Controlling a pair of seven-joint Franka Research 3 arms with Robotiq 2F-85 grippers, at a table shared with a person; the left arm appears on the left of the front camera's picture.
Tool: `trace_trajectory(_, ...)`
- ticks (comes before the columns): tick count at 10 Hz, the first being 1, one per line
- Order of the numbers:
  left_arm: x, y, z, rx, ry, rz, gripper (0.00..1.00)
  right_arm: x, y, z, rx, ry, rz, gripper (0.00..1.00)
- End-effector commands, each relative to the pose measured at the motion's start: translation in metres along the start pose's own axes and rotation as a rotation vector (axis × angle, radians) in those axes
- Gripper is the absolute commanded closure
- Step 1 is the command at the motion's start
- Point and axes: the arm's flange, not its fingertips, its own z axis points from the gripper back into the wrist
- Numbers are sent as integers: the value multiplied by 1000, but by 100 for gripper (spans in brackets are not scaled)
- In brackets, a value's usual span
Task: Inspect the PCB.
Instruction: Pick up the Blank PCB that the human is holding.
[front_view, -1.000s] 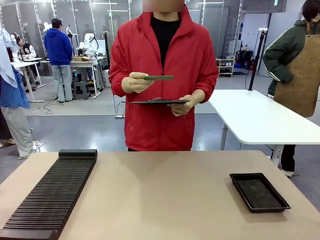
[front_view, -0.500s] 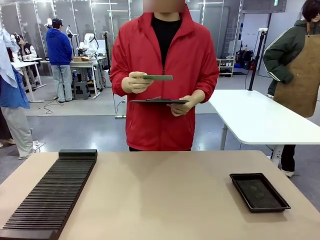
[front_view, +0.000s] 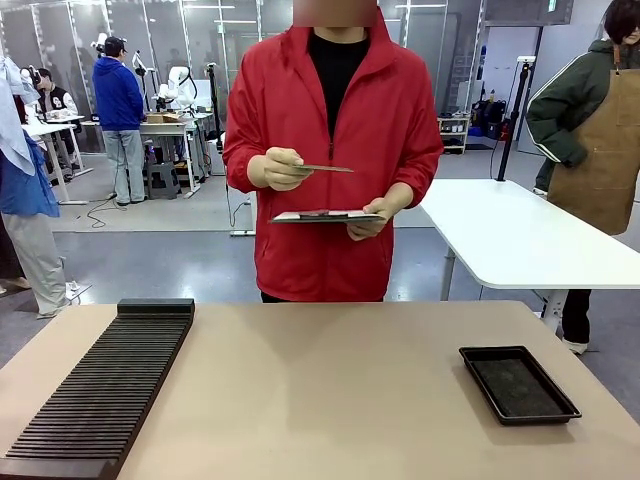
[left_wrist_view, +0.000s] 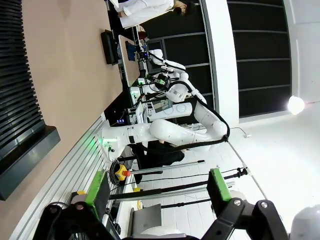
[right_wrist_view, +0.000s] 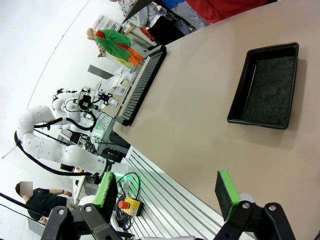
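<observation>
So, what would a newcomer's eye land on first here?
The red-jacketed person across the table, holding the PCB edge-on above a flat tablet. On the table, a long black slotted rack lies left and a shallow black tray right.

Red jacket, black shirt beneath

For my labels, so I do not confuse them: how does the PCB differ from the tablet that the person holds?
The PCB is held higher; the tablet is just below it. The PCB looks narrower than the tablet. The picture-left hand pinches the PCB at its end; the picture-right hand grips the tablet's edge. Both are thin, nearly level, seen almost edge-on.
</observation>
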Motion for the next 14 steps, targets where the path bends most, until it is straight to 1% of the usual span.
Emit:
trace_trajectory(1,5,-3,1,5,1,4,0,1,1,1,5,-10,20,0)
trace_trajectory(14,5,-3,1,5,1,4,0,1,1,1,5,-10,20,0)
